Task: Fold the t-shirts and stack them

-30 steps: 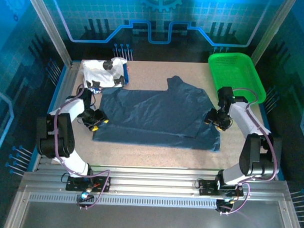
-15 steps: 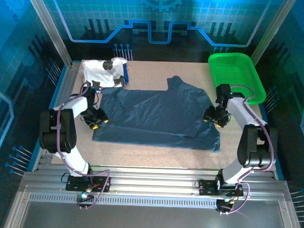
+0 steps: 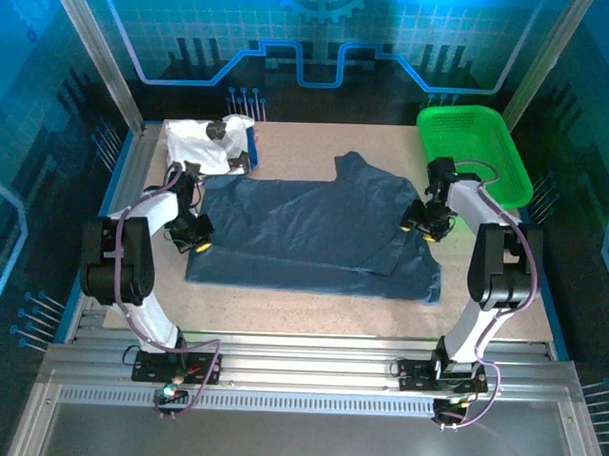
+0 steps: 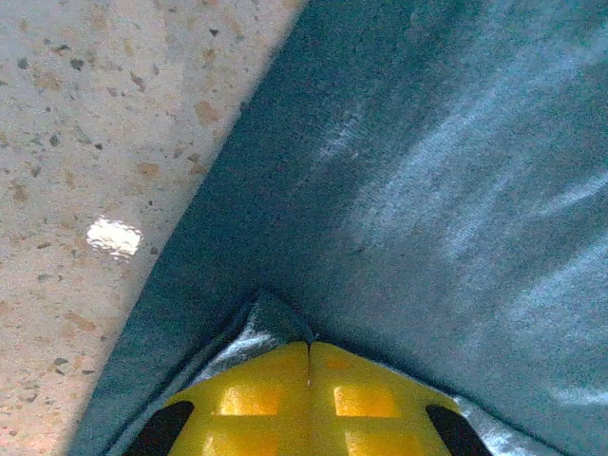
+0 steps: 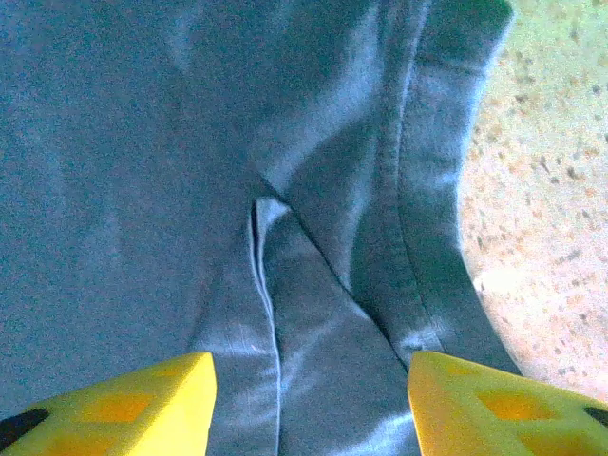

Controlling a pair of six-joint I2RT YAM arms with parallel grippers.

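Left wrist: jaws pinch blue shirt [image 4: 437, 161] edge; right jaws spread above.

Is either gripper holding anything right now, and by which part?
The left gripper is shut on the dark blue t-shirt, pinching a small fold at its edge. The right gripper is open, straddling a fold by the neckline, gripping nothing.

- A bright green plastic mesh basket [image 3: 475, 144] sits at the far right corner of the table, slightly askew to its edges.
- The tabletop [image 3: 312, 310] is beige with dark speckles. In the left wrist view a small bright glare spot [image 4: 114, 236] lies on it.
- Ribbed aluminium rails [image 3: 309, 378] run along the near edge.
- Slanted aluminium posts [image 3: 95, 56] frame a blue backdrop [image 3: 191, 34] printed with a gear and circuit lines.
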